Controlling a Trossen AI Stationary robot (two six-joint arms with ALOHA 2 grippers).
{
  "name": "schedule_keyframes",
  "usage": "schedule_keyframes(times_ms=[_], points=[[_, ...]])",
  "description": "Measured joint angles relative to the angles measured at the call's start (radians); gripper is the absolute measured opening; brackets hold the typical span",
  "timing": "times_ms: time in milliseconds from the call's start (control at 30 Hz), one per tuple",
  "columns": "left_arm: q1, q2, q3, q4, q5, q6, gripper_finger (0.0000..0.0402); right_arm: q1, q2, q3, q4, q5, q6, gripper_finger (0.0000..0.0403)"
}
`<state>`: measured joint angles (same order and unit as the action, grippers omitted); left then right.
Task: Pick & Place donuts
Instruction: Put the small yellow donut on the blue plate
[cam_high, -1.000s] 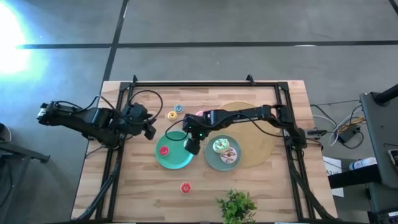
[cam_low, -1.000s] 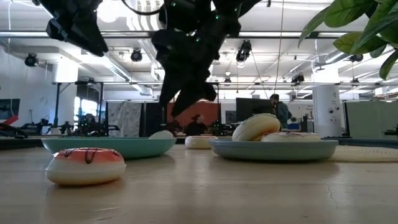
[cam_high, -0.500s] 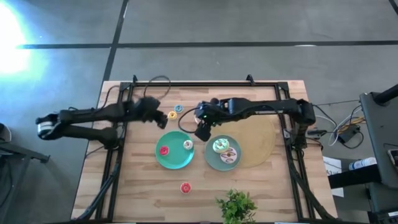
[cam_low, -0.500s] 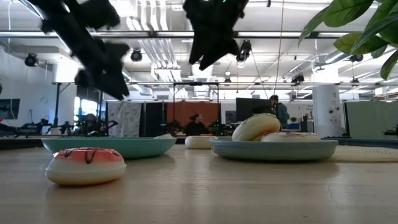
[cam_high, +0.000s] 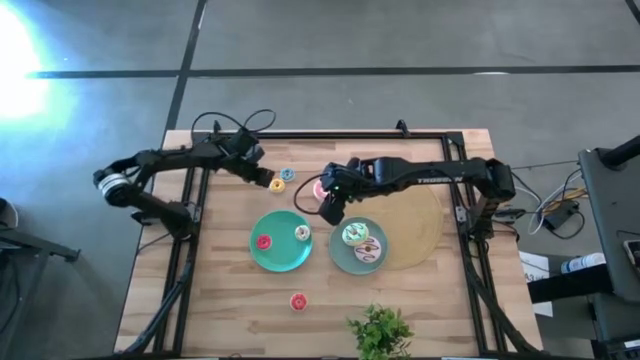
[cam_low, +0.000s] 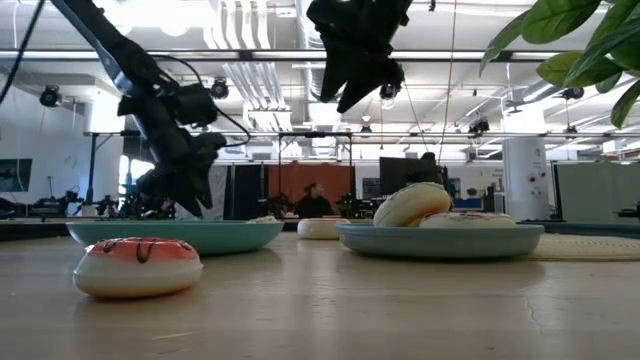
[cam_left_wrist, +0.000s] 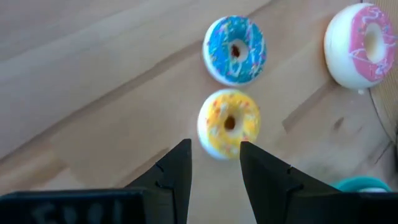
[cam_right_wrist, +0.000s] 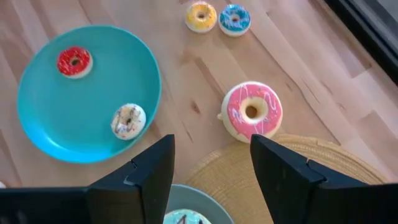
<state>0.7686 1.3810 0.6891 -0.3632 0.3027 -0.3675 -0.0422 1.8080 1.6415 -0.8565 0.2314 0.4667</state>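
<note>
My left gripper (cam_left_wrist: 212, 149) (cam_high: 262, 178) is open and low over the table's far part, its fingertips just short of the tiny yellow donut (cam_left_wrist: 229, 123) (cam_high: 277, 185). The bluish donut (cam_left_wrist: 235, 50) lies beyond it. My right gripper (cam_right_wrist: 211, 143) (cam_high: 330, 205) is open and hovers above the pink donut (cam_right_wrist: 252, 112) (cam_high: 320, 188), which lies flat on the wood. The left teal plate (cam_high: 280, 262) holds a red donut (cam_high: 264, 241) and a small sprinkled one (cam_high: 302, 233). The right plate (cam_high: 340, 262) holds the green donut (cam_high: 354, 234) and the white donut (cam_high: 368, 250). Another red-iced donut (cam_high: 298, 301) lies near the table's near edge.
A big tan disc (cam_high: 415, 215) lies under the right plate's right side and beside the pink donut. A potted plant (cam_high: 380, 335) stands at the near edge. A black frame (cam_high: 330, 133) runs along the far edge and down both sides. People show in the room behind.
My right gripper has risen from the left teal plate and moved toward the far edge, over the pink donut; a small sprinkled donut now lies on the plate where it was. My left gripper has swung from the table's left side toward the far right and come down to the yellow donut.
</note>
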Motion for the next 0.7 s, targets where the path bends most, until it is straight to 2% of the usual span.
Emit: schedule_keyframes(times_ms=[533, 700], points=[[-0.043, 0.190, 0.067, 0.024, -0.021, 0.055, 0.0108, 0.003, 0.001, -0.026, 0.001, 0.000, 0.014, 0.0203], [-0.065, 0.193, 0.075, 0.035, -0.059, 0.072, 0.0067, 0.003, 0.001, -0.026, 0.001, 0.003, 0.015, 0.0203]])
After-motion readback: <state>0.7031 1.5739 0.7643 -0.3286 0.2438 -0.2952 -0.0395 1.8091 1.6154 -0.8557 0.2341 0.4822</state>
